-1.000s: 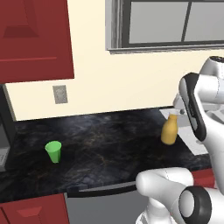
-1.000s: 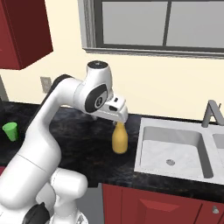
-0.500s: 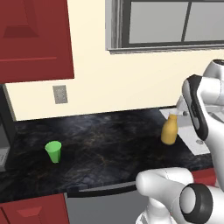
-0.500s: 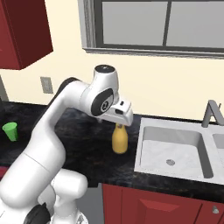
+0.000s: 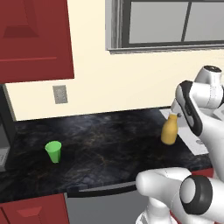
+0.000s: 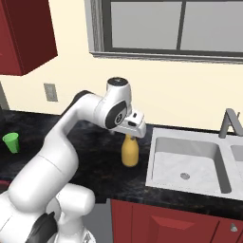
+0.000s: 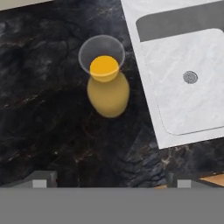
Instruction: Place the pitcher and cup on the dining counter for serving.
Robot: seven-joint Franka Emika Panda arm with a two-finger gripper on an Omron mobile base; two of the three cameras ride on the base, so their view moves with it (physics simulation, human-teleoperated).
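The pincer (image 6: 134, 134) hangs directly above the pitcher (image 6: 129, 151), its underside close over the neck but apart from it. In the hand view the two dark finger tips (image 7: 41, 180) sit at the bottom edge, far apart — the jaws stand wide and hold nothing. The pitcher (image 7: 107, 83) lies ahead of them in that view, seen from above: a clear round rim, amber liquid inside, a rounded yellow body below.

The pitcher (image 5: 169, 130) stands upright on the black marbled wall counter (image 5: 109, 144), just beside the left edge of the sink (image 6: 187, 163). The sink basin (image 7: 183, 78) is pale grey with a small round drain; a grey faucet (image 6: 231, 124) rises at its back right.

The cup (image 5: 54, 152) — bright green, upright — stands well apart from the pitcher, far to the left on the same counter (image 6: 71, 142), and shows also at the left edge of the right base view (image 6: 11, 142).

Behind the counter a cream wall carries a grey outlet plate (image 5: 60, 94). A window (image 6: 190, 28) sits above the sink, and dark red upper cabinets (image 5: 35, 39) hang at the left.
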